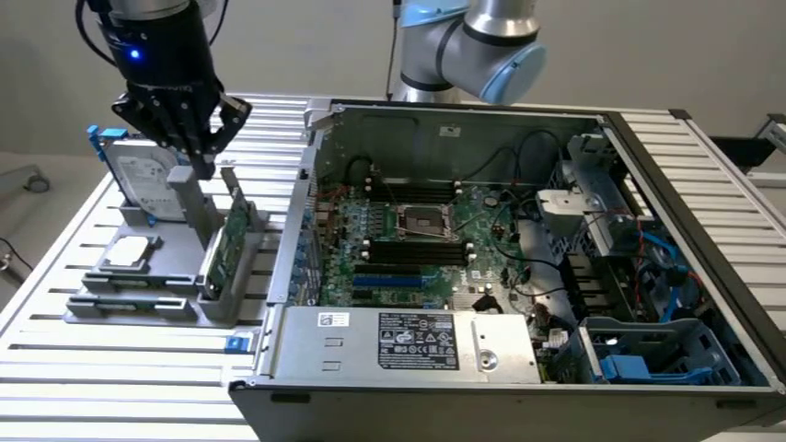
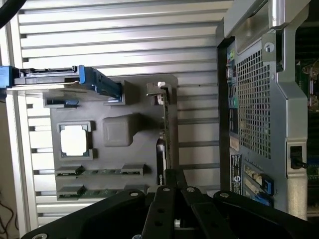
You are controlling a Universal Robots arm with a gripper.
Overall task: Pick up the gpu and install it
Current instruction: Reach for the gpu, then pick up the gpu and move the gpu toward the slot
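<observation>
The gpu [image 1: 231,241] stands on edge in a slot of the grey holder [image 1: 147,304], green board face showing, at the exterior view's left of the open computer case [image 1: 516,239]. In the wrist view the gpu [image 2: 165,124] appears edge-on, with its silver bracket [image 2: 156,90] at one end. My black gripper [image 1: 201,158] hangs fingers-down above the holder, just over the gpu, not touching it. Its fingertips [image 2: 173,174] meet with nothing between them.
A silver hard drive in a blue frame [image 1: 145,184] stands in the holder beside the gripper. A small square chip [image 1: 132,250] and memory sticks [image 1: 129,299] lie in the holder. The case's motherboard [image 1: 411,241] lies exposed. Slatted metal table [image 1: 110,368] all around.
</observation>
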